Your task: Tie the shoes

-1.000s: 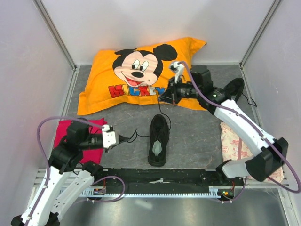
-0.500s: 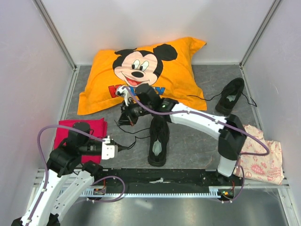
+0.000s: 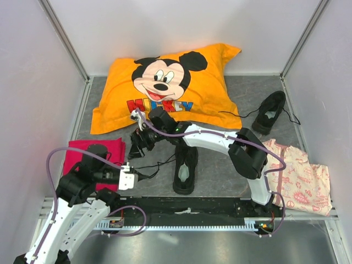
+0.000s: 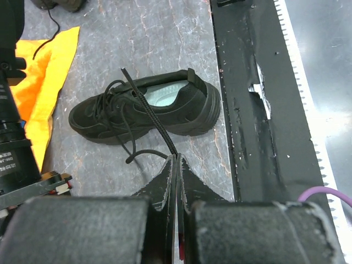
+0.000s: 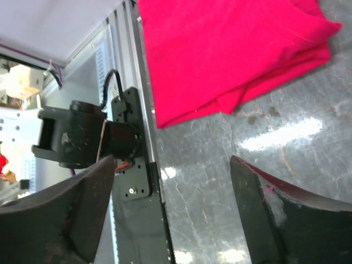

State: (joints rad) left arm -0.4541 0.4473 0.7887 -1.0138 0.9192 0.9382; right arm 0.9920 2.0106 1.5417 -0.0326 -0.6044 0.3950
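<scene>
One black shoe (image 3: 185,165) lies in the middle of the table, toe toward the pillow; in the left wrist view this shoe (image 4: 148,110) lies on its sole with the pale insole showing. A thin black lace (image 4: 151,115) runs slack from its eyelets into my left gripper (image 4: 175,158), which is shut on it. From above, the left gripper (image 3: 143,174) sits left of the shoe. My right gripper (image 3: 134,150) hangs just beyond it, jaws wide open, and in its own view the right gripper (image 5: 173,203) holds nothing. The other shoe (image 3: 269,113) lies at the back right.
An orange Mickey pillow (image 3: 165,88) fills the back. A red cloth (image 3: 93,154) lies at the left, also under the right wrist camera as red cloth (image 5: 231,55). A pale patterned cloth (image 3: 300,176) lies at the right. A black rail (image 3: 187,212) runs along the near edge.
The right arm swept from the pillow's front edge across to the left of the shoe, and its jaws opened. The left gripper drew back slightly, still pinching the lace.
</scene>
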